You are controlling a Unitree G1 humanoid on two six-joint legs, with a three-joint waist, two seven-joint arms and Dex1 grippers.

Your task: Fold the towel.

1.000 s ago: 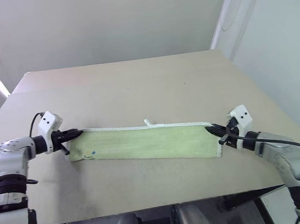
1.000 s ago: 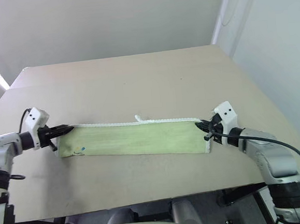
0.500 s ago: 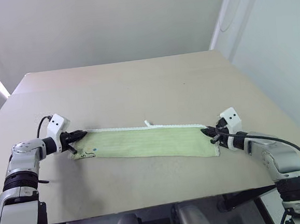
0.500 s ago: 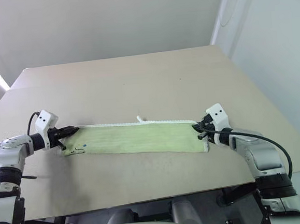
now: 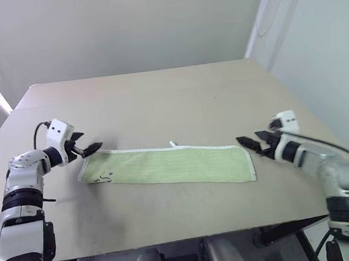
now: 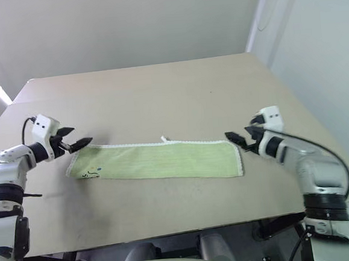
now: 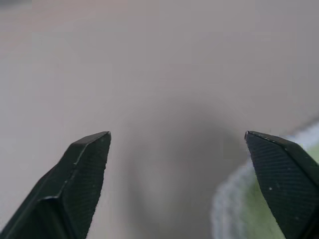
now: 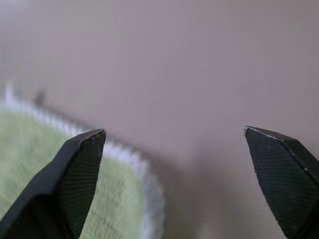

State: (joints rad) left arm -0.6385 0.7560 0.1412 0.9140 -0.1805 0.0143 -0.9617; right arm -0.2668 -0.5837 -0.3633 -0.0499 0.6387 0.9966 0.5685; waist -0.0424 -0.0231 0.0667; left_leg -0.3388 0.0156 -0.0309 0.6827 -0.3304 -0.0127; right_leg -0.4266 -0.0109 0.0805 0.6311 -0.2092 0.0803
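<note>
The towel lay flat on the worktop as a long narrow strip, running from about nine o'clock to three o'clock across the near half of the surface. To judge from this shape, at least one lengthwise fold was already made; what seemed left was to bring the two short ends together once or more, so the task looked roughly in its middle.

The cloth was a light yellow-green terry with a soft, slightly fuzzy pile and faint lines along its length. A white scalloped edging ran along the far long side and around the short end at three o'clock. A small dark squiggle sat near the end at nine o'clock, and a small white tag stood out from the far edge near the middle.

The left pincer hovered just beside the far corner at nine o'clock, its two black, finely ribbed fingers spread wide and gripping nothing. The right pincer hovered near the far corner at three o'clock, also spread wide and empty.

Farther away, the worktop was matte beige, smooth and bare towards twelve o'clock.
</note>
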